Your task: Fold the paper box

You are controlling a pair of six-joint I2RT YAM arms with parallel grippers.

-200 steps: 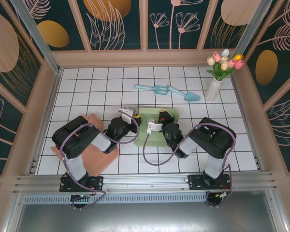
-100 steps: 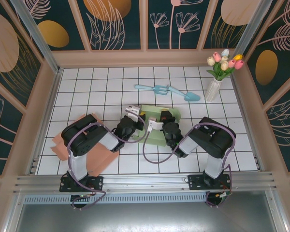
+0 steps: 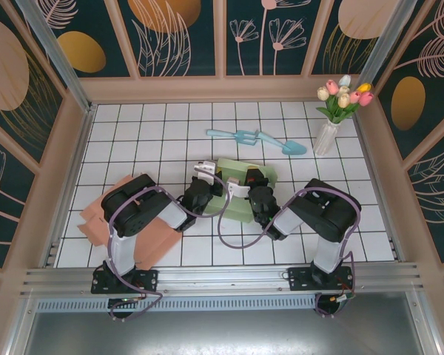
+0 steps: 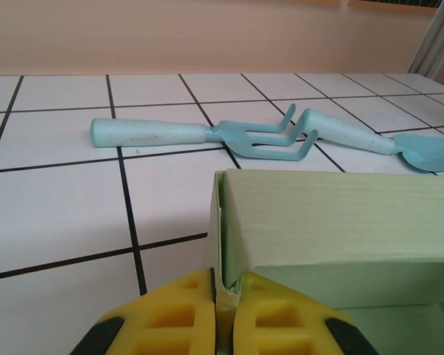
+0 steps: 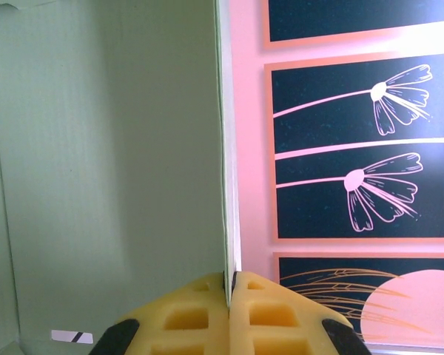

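Observation:
The pale green paper box (image 3: 235,211) lies partly folded on the tiled table, between my two grippers. My left gripper (image 3: 209,183) is at the box's left end. In the left wrist view its yellow fingers (image 4: 185,310) are shut on the doubled left wall at the corner of the box (image 4: 340,222), the gripper (image 4: 226,287) pinching the edge. My right gripper (image 3: 251,182) is over the box's right part. In the right wrist view this gripper (image 5: 228,281) is shut on the thin edge of an upright green panel of the box (image 5: 111,163).
A pale blue garden fork (image 3: 243,136) and trowel (image 3: 290,146) lie just behind the box; the left wrist view has the fork (image 4: 200,134) close ahead. A vase of tulips (image 3: 329,133) stands at the back right. A flat tan cardboard sheet (image 3: 96,218) lies under the left arm.
My left arm has swung right to the box and its gripper has closed on the box's left wall. The right gripper has kept its hold and place.

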